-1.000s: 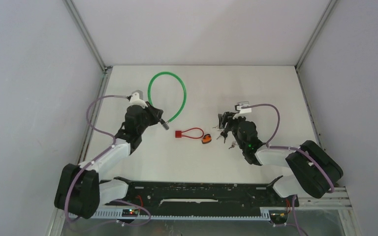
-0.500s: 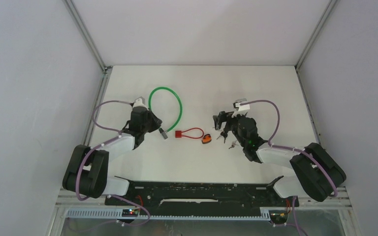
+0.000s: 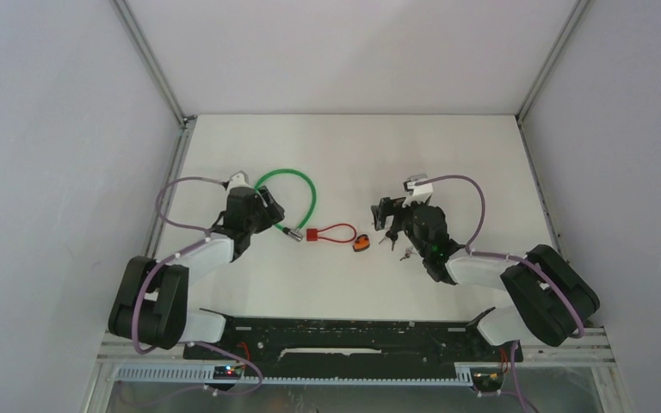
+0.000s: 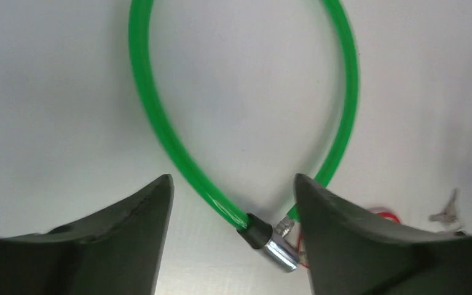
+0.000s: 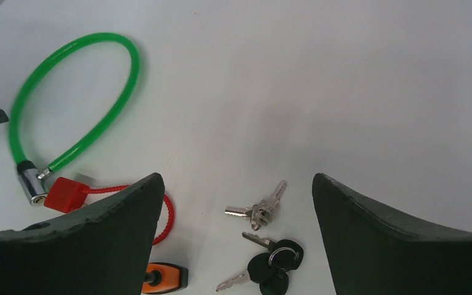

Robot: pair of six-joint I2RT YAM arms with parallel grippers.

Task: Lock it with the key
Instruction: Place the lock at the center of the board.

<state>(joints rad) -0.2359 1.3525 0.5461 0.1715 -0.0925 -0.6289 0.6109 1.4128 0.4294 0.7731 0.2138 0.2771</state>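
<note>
Right gripper (image 5: 236, 181): fingers spread wide, holding nothing, poised above the keys.
Left gripper (image 4: 232, 184): fingers parted, clamping nothing; the metal barrel (image 4: 276, 251) lies between them, apparently untouched.
Keys: a silver bunch (image 5: 259, 208), a black-headed bunch (image 5: 270, 270) and another bunch lie flat on the table (image 3: 353, 146), just beside each other.
Locks: the orange padlock (image 5: 166, 278) is nearest us, then the red cable lock (image 5: 66, 193), then the green cable lock (image 5: 133, 64).
Risk, choice: with three bunches and three locks, we judge a mismatched key likely.
Risk, pickup: flat keys may skid, or the whole bunch may dangle.
Risk, insertion: the unheld barrel may slide away under a key's push.
</note>
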